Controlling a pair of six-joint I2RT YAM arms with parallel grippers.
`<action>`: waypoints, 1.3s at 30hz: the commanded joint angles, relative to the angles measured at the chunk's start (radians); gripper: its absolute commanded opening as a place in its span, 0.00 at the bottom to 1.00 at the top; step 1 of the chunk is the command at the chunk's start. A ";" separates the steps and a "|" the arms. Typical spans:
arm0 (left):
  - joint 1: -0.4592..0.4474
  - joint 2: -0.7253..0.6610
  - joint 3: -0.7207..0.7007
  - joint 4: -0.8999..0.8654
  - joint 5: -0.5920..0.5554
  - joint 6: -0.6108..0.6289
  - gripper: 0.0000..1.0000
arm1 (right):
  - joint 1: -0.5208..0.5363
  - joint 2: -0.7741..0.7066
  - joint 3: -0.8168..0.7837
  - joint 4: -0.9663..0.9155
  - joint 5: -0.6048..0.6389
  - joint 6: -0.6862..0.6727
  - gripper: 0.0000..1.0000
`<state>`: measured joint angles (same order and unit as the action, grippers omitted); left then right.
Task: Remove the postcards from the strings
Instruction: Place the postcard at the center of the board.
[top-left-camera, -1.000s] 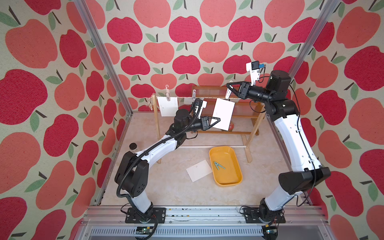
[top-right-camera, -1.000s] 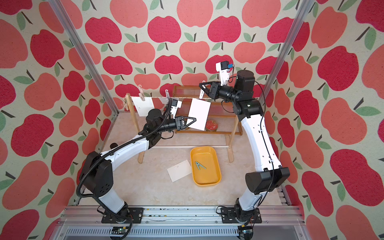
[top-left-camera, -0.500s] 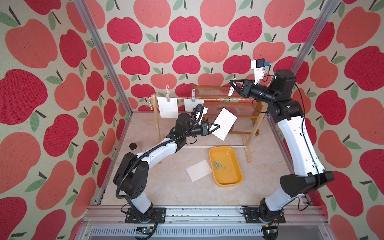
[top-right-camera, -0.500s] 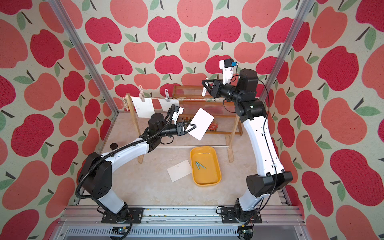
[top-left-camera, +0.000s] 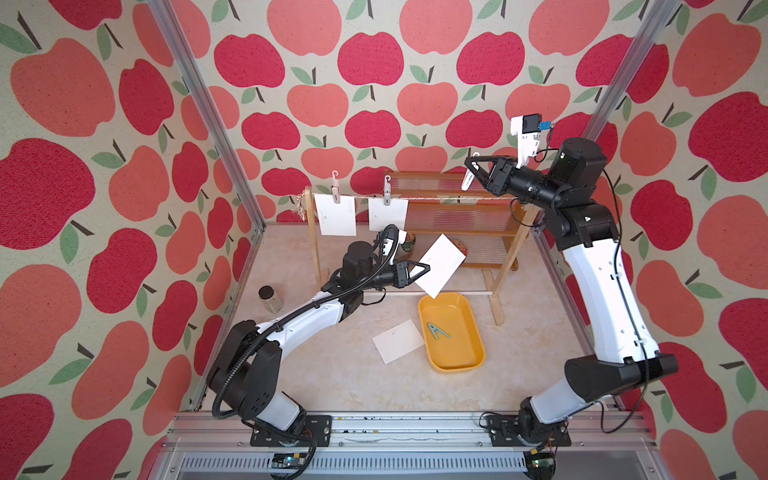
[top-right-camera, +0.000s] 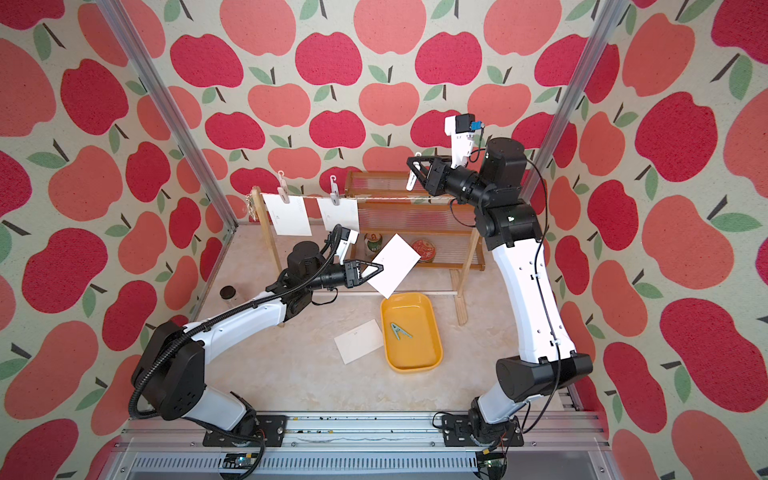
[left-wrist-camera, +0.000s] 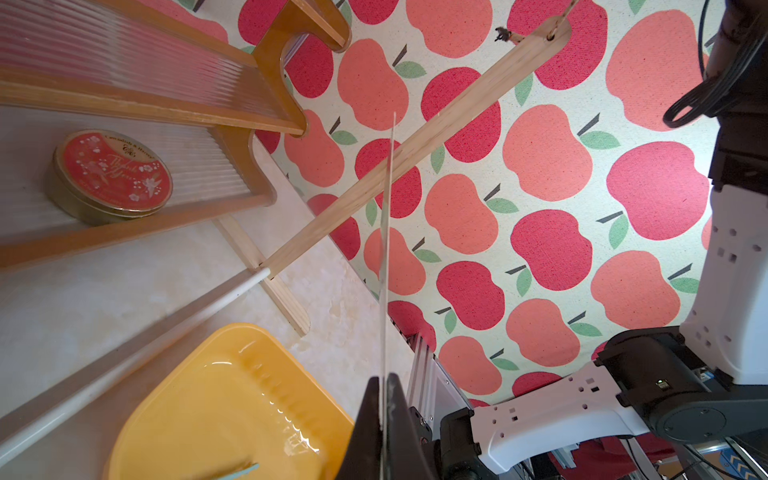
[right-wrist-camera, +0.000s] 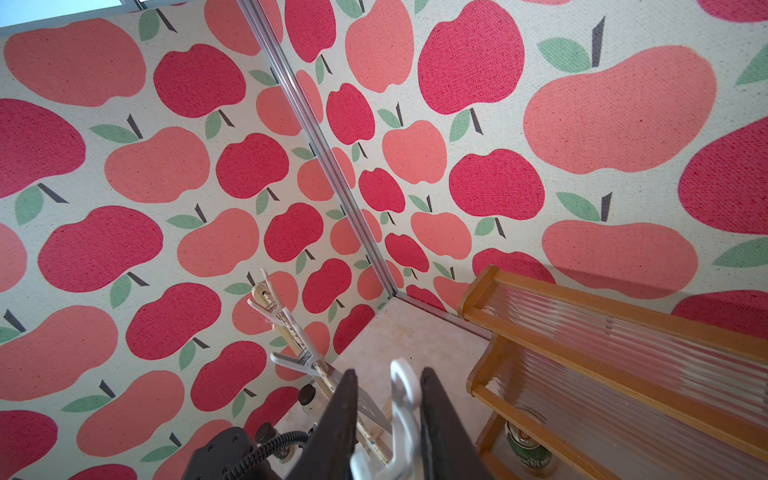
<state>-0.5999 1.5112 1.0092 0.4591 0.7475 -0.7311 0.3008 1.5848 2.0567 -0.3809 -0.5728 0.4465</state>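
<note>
left gripper (top-left-camera: 427, 267) clamped flat on corner of loose postcard (top-left-camera: 446, 262), above yellow tray (top-left-camera: 457, 369). right gripper (top-left-camera: 471, 172) nipped shut on white clothespin (top-left-camera: 468, 183). two postcards (top-left-camera: 336, 216) pegged on string (top-left-camera: 457, 199). risk imo: tiny corner grip, card could slip and flutter off.

The two black fingers (right-wrist-camera: 338, 419) are clamped on a white clothespin (right-wrist-camera: 402, 399), with its hook end poking out past the tips. Just beyond them the string (right-wrist-camera: 328, 380) runs off with two other clothespins (right-wrist-camera: 305, 358) clipped on it. There's a wooden shelf (right-wrist-camera: 623, 349) with ribbed glass alongside, and a green can (right-wrist-camera: 525, 446) on a low tier.
</note>
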 joint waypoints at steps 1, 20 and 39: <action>0.015 -0.056 -0.055 -0.020 -0.033 0.022 0.00 | 0.000 -0.032 -0.026 0.024 0.011 0.001 0.27; 0.143 -0.417 -0.384 -0.344 -0.190 0.015 0.00 | 0.000 -0.063 -0.052 0.060 -0.002 0.036 0.27; 0.235 -0.427 -0.522 -0.633 -0.356 -0.042 0.00 | 0.001 -0.094 -0.105 0.062 -0.007 0.035 0.27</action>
<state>-0.3725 1.0786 0.5064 -0.1089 0.4400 -0.7616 0.3008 1.5223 1.9629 -0.3370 -0.5735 0.4667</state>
